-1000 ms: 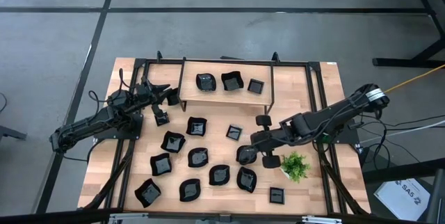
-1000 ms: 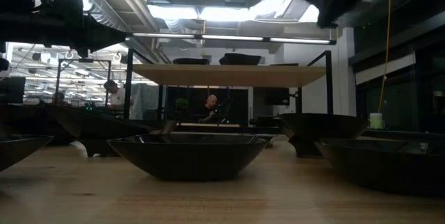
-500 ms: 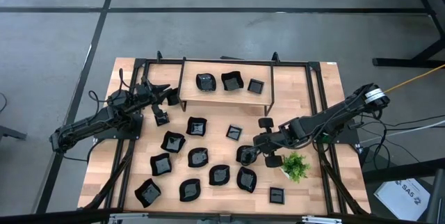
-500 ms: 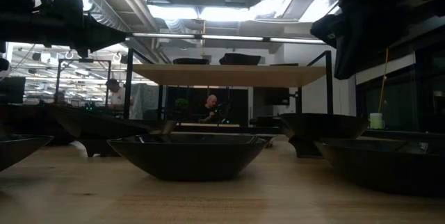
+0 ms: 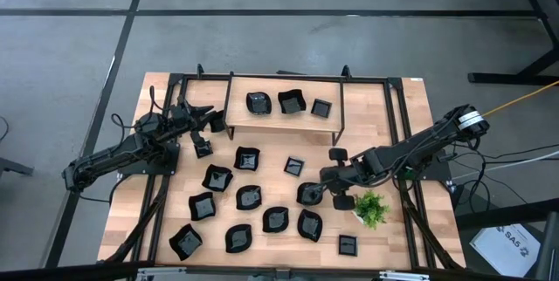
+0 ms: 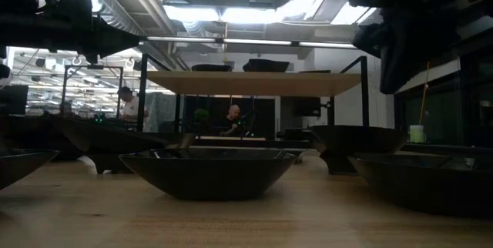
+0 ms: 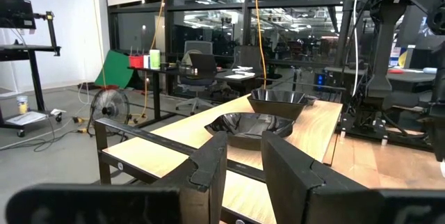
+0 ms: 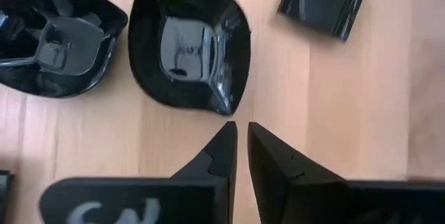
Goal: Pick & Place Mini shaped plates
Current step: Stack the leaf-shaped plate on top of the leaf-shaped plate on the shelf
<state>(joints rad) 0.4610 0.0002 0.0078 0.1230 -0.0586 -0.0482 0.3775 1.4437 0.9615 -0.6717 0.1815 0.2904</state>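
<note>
Several glossy black mini shaped plates (image 5: 249, 198) lie flat on the wooden table, and three more sit on a raised shelf (image 5: 279, 119) at the back. My right gripper (image 5: 318, 194) hangs above the table's right middle, pointing steeply down. Its fingers (image 8: 224, 144) are almost together, with only a slit between them and nothing in it. They hover just off the pointed corner of a wavy-edged plate (image 8: 191, 46). My left gripper (image 5: 208, 129) waits at the back left beside the shelf, held level, its fingers (image 7: 208, 165) a little apart and holding nothing.
A small green potted plant (image 5: 370, 208) stands close to the right arm, on its near side. A round plate (image 8: 59, 40) and a square one (image 8: 325, 1) flank the wavy plate. A dark metal frame (image 5: 395, 141) runs around the table. People sit in the room beyond (image 6: 233, 118).
My right gripper has come down toward the plates at the table's right middle, tipping a little steeper as it sank. Most of the drop came early and it is still moving now. Its fingers have kept the same narrow gap. No plate has moved.
</note>
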